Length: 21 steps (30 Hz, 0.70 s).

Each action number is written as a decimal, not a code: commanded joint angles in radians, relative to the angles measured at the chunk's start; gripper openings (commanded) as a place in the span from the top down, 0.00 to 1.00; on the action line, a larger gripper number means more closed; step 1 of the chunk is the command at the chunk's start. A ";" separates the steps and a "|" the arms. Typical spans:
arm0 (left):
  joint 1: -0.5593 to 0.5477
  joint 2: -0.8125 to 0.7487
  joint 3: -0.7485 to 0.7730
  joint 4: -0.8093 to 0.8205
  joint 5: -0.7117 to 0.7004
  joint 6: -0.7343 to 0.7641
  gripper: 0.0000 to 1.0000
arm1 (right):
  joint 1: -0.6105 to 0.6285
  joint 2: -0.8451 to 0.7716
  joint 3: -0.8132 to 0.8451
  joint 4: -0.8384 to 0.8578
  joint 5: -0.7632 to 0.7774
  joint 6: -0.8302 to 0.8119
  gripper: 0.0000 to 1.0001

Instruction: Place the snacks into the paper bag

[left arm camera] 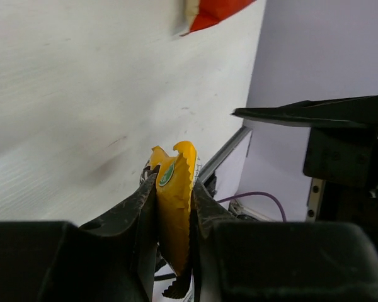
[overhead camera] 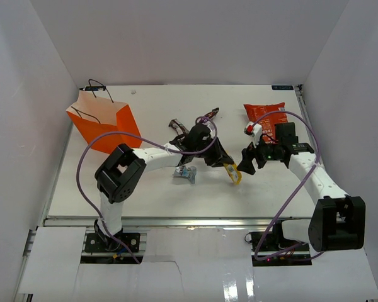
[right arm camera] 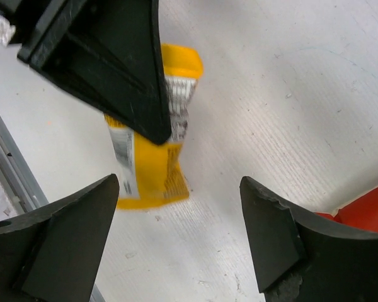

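My left gripper (overhead camera: 225, 165) is shut on the yellow wrapper (overhead camera: 233, 174) at mid-table; in the left wrist view the wrapper (left arm camera: 173, 201) stands pinched between the fingers (left arm camera: 138, 207). My right gripper (overhead camera: 246, 161) is open and empty just right of it; in the right wrist view (right arm camera: 179, 211) the yellow wrapper (right arm camera: 148, 173) hangs ahead under the left gripper's finger. The red-orange crisp packet (overhead camera: 264, 116) lies at the back right. The orange paper bag (overhead camera: 104, 126) stands open at the back left. A silver-blue wrapper (overhead camera: 186, 174) lies under the left arm. Dark wrappers (overhead camera: 177, 126) and a pink one (overhead camera: 208, 116) lie behind it.
White walls enclose the table on three sides. The table's front metal rail (overhead camera: 195, 220) runs near the arm bases. Purple cables (overhead camera: 82, 163) loop over both arms. A corner of the crisp packet shows in the left wrist view (left arm camera: 217, 11) and the right wrist view (right arm camera: 368, 211).
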 commanded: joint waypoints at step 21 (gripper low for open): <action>0.660 -0.666 0.367 -0.984 -0.545 0.510 0.79 | 0.005 -0.064 0.086 -0.084 -0.056 -0.106 0.16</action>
